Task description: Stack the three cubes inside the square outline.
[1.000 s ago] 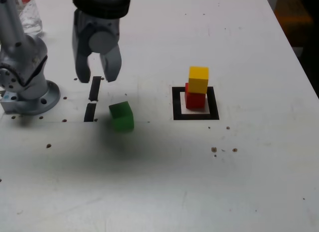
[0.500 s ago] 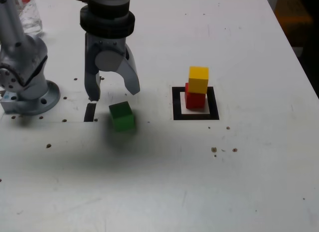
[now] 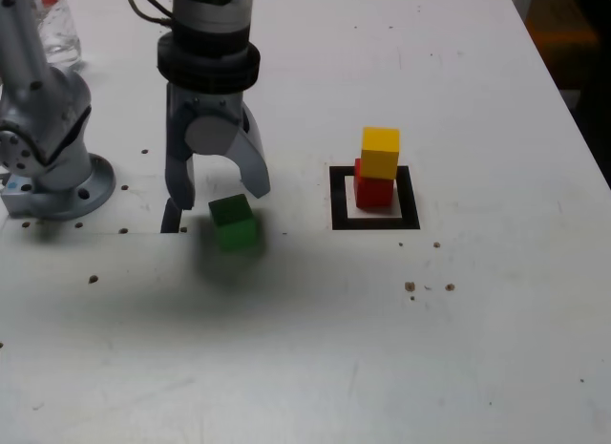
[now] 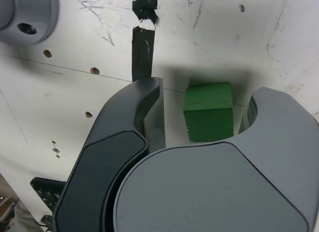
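Two cubes stacked — yellow (image 3: 380, 150) on red (image 3: 373, 190) — one green (image 3: 233, 222) loose.

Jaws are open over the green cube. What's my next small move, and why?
Probably lower a little, then close. The gripper hangs open above and just behind the green cube, which the wrist view shows between the fingers, untouched. Red and yellow already stand stacked in the outline.

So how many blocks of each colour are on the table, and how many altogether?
Red cube: 1
Yellow cube: 1
Green cube: 1
Total: 3 cubes
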You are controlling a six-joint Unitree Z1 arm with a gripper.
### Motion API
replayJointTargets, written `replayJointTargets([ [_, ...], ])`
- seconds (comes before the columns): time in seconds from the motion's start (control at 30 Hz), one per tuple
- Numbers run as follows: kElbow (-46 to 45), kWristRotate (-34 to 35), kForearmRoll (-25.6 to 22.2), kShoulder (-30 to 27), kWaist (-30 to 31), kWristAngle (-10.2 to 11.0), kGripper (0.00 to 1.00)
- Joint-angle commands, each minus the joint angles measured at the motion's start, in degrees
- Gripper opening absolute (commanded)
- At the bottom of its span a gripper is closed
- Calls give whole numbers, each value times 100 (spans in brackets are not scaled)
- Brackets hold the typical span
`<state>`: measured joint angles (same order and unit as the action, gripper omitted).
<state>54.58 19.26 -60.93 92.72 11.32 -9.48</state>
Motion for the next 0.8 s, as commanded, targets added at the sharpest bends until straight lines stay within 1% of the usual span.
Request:
replayJointTargets([
  [0.0,-18,-6,110,61,11,-10,65],
  [0.57,-325,-20,740,342,11,-8,65],
  [0.77,-429,-109,1107,455,11,7,65],
])
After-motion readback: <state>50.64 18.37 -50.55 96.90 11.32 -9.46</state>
